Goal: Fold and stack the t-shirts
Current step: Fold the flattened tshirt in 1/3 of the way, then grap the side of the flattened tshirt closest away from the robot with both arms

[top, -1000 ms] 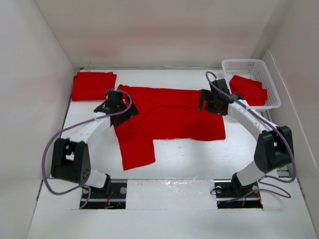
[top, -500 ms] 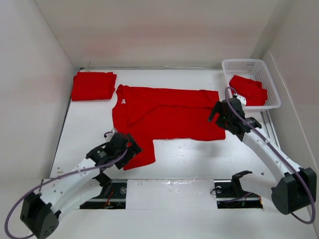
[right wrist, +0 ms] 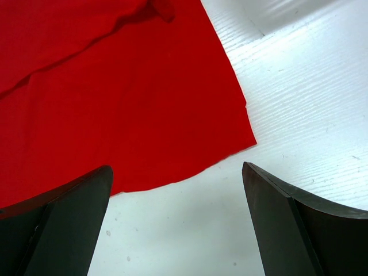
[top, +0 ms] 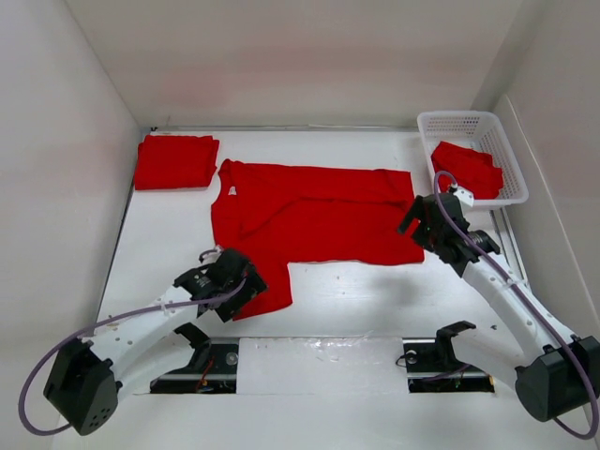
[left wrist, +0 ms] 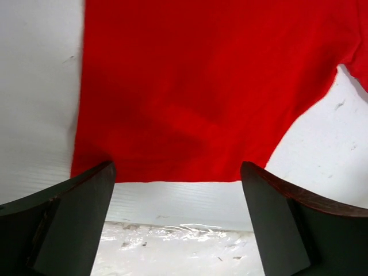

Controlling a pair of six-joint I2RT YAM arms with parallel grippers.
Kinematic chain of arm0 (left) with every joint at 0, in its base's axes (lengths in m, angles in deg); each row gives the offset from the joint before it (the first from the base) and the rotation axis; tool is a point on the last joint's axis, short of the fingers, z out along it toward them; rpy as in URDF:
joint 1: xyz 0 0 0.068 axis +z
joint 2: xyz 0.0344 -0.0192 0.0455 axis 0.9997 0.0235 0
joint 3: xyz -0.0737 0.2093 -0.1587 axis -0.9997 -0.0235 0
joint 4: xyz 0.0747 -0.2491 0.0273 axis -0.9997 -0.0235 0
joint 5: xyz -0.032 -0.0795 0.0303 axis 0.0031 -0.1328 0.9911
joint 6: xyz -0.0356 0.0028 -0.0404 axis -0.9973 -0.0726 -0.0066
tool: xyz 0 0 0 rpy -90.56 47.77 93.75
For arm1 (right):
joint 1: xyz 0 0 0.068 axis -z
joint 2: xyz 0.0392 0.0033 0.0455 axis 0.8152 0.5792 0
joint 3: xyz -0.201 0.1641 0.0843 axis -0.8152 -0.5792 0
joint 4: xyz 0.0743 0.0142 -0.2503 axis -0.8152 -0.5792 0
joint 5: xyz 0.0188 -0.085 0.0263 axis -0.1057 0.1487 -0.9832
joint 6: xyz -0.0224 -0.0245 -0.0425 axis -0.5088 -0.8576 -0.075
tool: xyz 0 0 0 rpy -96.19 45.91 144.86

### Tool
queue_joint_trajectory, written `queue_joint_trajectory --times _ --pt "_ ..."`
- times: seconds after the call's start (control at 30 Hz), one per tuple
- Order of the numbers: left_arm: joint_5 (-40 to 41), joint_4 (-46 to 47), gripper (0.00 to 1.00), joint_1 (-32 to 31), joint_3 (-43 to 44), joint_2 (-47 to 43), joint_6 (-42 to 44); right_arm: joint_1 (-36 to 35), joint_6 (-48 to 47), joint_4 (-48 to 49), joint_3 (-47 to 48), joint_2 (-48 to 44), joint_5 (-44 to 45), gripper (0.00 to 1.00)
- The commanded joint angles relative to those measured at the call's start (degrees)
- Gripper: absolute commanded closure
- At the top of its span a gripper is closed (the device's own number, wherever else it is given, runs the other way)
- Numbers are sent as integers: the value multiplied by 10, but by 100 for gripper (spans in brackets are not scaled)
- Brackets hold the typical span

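Note:
One red t-shirt [top: 309,220] lies spread on the white table, its lower left part reaching toward the near edge. A folded t-shirt [top: 175,161] rests at the back left. My left gripper [top: 242,287] hovers open at the near hem of the spread shirt [left wrist: 190,86]; the left gripper [left wrist: 177,168] has only the hem edge and bare table between its fingers. Over the shirt's right near corner [right wrist: 115,98] my right gripper [top: 418,223] is open, and the right gripper [right wrist: 177,168] holds nothing.
A white mesh basket [top: 469,122] at the back right holds another red t-shirt [top: 466,169]. White walls close in the table on three sides. A shiny taped strip [top: 309,352] runs along the near edge between the arm bases.
Both arms have drawn back from the shirt's far part toward me. The left gripper now sits at the near left hem, the right at the right near corner. The shirt lies as it did before.

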Motion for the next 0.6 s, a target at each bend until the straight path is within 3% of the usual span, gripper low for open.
queue_joint_trajectory --times 0.0,0.33,0.57 --pt "-2 -14 14 -2 42 18 36 -6 8 -8 -2 -8 15 0" --pt "-12 -51 26 -7 73 66 41 11 2 2 -13 9 15 0" --pt "12 -78 29 -65 127 158 16 29 -8 23 -18 21 10 0"
